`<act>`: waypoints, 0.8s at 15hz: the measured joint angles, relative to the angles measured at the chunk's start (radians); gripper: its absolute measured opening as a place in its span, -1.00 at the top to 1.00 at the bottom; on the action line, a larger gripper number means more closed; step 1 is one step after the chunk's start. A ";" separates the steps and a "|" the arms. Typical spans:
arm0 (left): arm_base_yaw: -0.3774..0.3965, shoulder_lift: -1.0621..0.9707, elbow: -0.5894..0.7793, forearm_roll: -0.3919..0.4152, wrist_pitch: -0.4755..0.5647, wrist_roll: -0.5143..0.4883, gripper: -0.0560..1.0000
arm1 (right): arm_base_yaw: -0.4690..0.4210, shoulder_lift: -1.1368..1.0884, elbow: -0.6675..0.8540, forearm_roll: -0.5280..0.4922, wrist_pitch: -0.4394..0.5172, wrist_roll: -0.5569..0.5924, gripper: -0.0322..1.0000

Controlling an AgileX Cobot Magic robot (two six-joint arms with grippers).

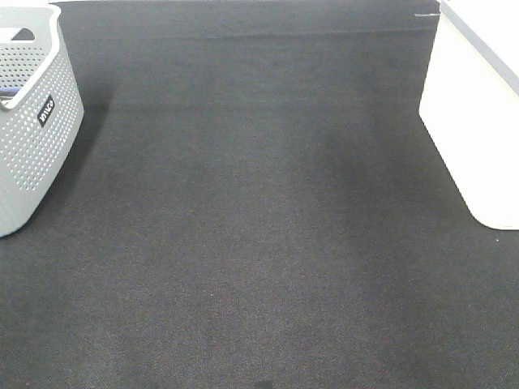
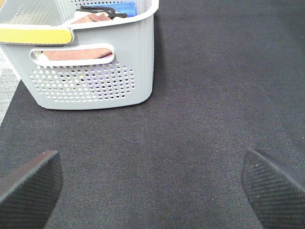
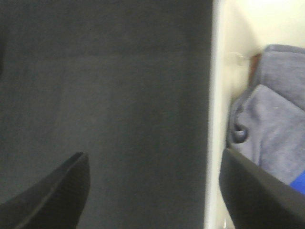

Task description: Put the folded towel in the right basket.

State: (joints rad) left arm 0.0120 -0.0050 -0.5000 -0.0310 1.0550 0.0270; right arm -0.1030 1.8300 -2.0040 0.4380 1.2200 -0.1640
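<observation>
A grey-blue towel (image 3: 271,109) lies inside the white right basket (image 3: 217,119), seen only in the right wrist view. In the exterior high view the right basket (image 1: 474,121) stands at the right edge and its inside is hidden. My right gripper (image 3: 152,191) is open and empty, hovering over the basket's near wall, with one finger over the mat and the other over the basket's inside. My left gripper (image 2: 152,191) is open and empty above the black mat, apart from the grey basket. Neither gripper shows in the exterior high view.
A grey perforated basket (image 1: 32,121) stands at the left edge; the left wrist view (image 2: 95,81) shows a pinkish cloth (image 2: 78,53), a blue cloth (image 2: 125,7) and a black item (image 2: 100,10) in it. A black mat (image 1: 259,227) covers the table.
</observation>
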 joint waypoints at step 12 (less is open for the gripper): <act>0.000 0.000 0.000 0.000 0.000 0.000 -0.94 | 0.140 -0.661 0.881 -0.237 -0.002 0.087 -0.44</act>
State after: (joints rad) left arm 0.0120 -0.0050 -0.5000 -0.0310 1.0550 0.0270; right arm 0.0370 1.1690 -1.1230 0.2010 1.2180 -0.0770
